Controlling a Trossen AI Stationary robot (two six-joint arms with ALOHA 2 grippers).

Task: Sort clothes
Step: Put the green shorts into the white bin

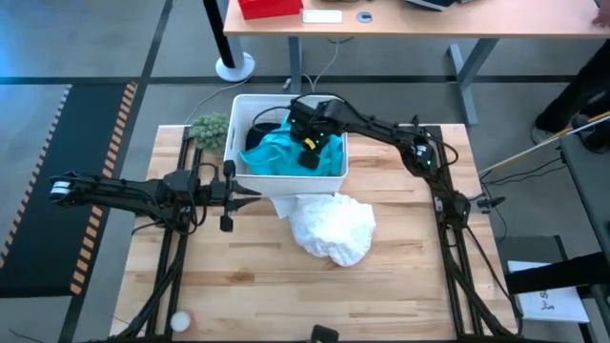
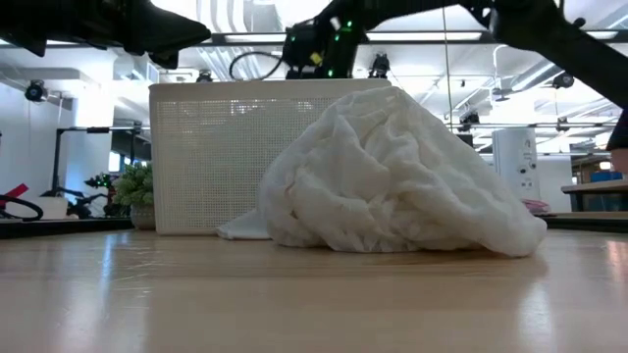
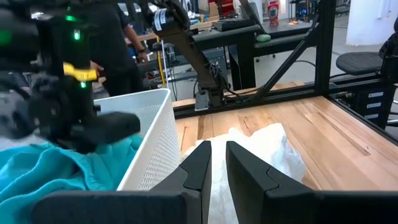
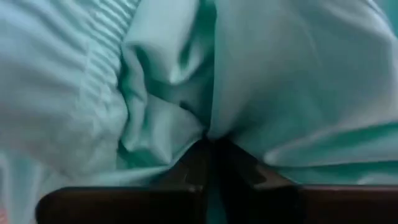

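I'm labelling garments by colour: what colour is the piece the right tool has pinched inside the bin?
Teal, plain, no pattern. The right wrist view shows it best.

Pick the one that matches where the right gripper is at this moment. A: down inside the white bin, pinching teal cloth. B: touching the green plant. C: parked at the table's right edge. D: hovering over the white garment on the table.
A: the right gripper reaches down into the white bin, its fingers shut on a fold of the teal garment.
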